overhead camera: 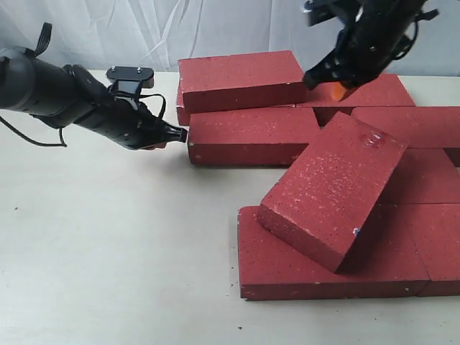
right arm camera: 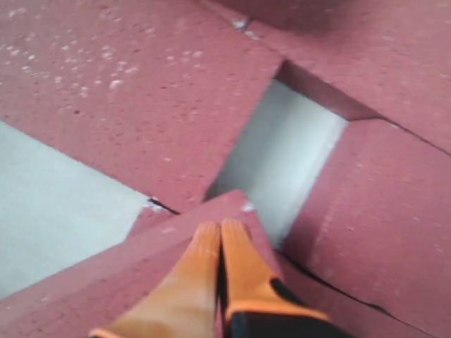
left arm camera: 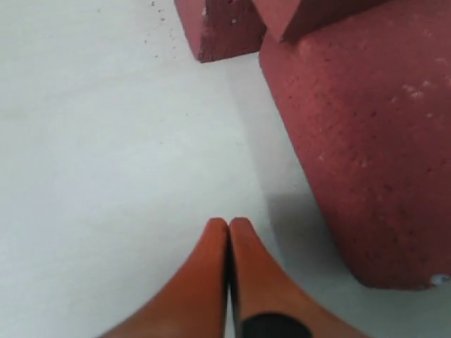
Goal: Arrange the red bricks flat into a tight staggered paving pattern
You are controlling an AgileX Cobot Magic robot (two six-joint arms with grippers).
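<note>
Midway through the paving, judging by the layout, not yet flat and not yet tight. Red bricks (overhead camera: 251,135) bunched on the right of the table (overhead camera: 108,259), mostly lying flat, with one tilted brick (overhead camera: 334,187) propped slantwise across the near row and a stacked brick (overhead camera: 241,77) at the back left. Left gripper (overhead camera: 175,134) low, just beside the end of a back brick, fingers (left arm camera: 211,260) pressed together, pinching nothing. Right gripper (overhead camera: 338,91) above the back row, likewise closed and empty. Next, probably: easing the tilted brick down into a gap — calling for a careful push, without knocking neighbours out of line. Pale, smooth tabletop; white curtain (overhead camera: 144,29) behind.
</note>
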